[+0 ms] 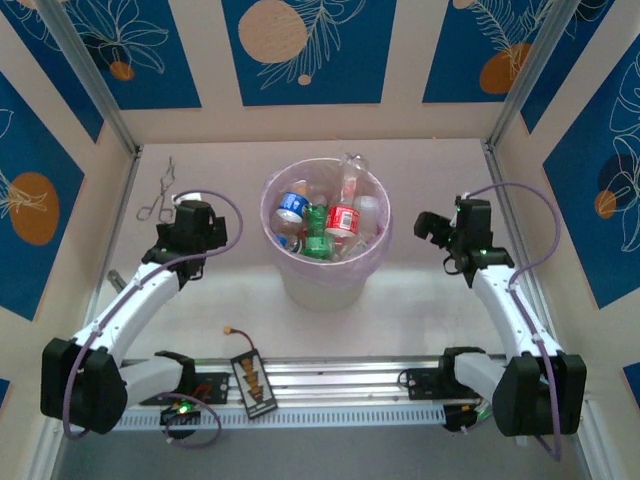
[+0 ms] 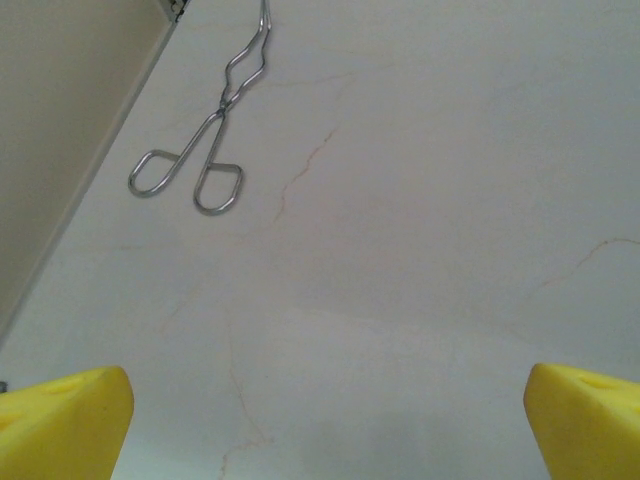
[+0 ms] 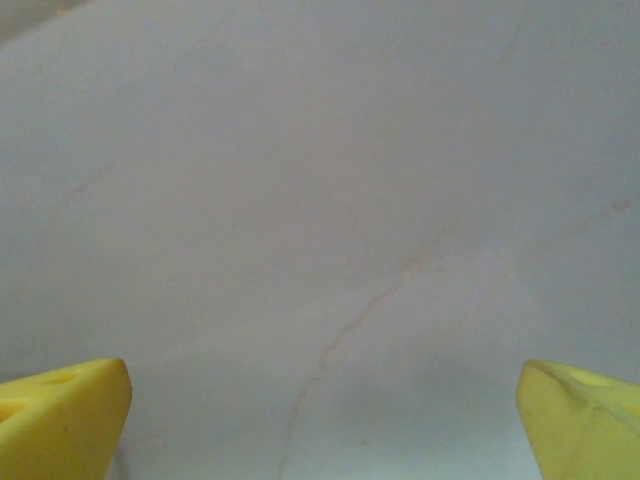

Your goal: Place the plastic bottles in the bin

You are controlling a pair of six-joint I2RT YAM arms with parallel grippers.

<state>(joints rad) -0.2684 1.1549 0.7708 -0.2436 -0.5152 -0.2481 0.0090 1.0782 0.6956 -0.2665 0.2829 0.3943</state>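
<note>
The bin (image 1: 325, 280), a round translucent white bucket with a pale lilac bag, stands mid-table. Several plastic bottles lie inside it: a blue-labelled one (image 1: 291, 208), a green-labelled one (image 1: 316, 236) and a red-labelled one (image 1: 342, 218) show on top. My left gripper (image 1: 192, 222) hovers left of the bin, and its yellow fingertips (image 2: 70, 425) stand wide apart over bare table, so the left gripper (image 2: 328, 405) is open and empty. My right gripper (image 1: 436, 230) hangs right of the bin. In its wrist view the right gripper (image 3: 325, 405) is open too, with nothing between its fingertips (image 3: 65, 420).
Metal forceps (image 1: 157, 195) lie at the back left near the wall, and the forceps (image 2: 205, 150) show ahead of my left fingers. A small black-and-orange tag (image 1: 252, 380) rests on the rail at the near edge. Side walls close in on both sides.
</note>
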